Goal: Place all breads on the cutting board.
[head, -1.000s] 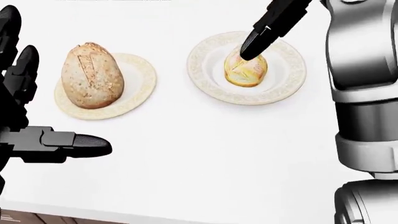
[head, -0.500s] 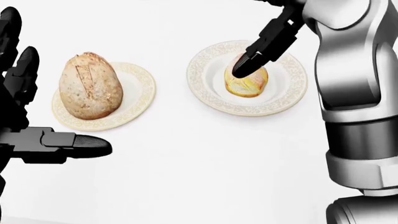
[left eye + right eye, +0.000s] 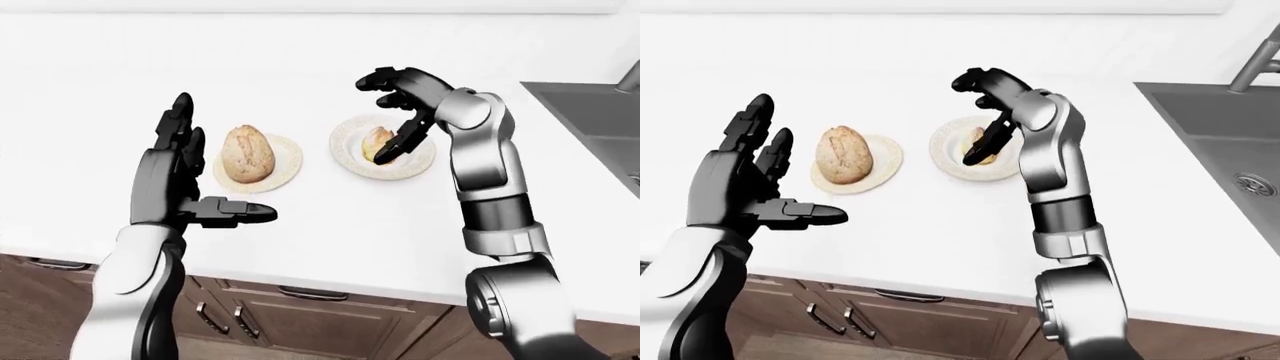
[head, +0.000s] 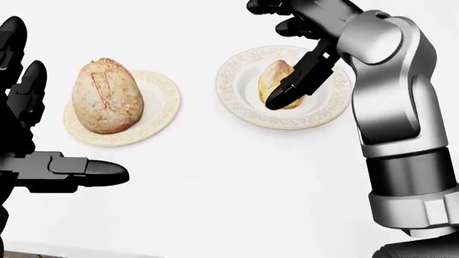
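Observation:
A large brown loaf lies on the left plate. A small yellow bun stands tilted on the right plate. My right hand hovers over that plate, open. Its thumb rests against the bun's right side, and its other fingers are spread above the plate's top rim, clear of the bun. My left hand is held open at the left of the head view, below and left of the loaf, holding nothing. No cutting board shows in any view.
A grey sink with a faucet is set into the white counter at the right. Brown cabinet drawers run below the counter's near edge.
My right arm has swung further into the view and its thumb has slid lower along the bun, which now stands more on end. The left hand has stayed put.

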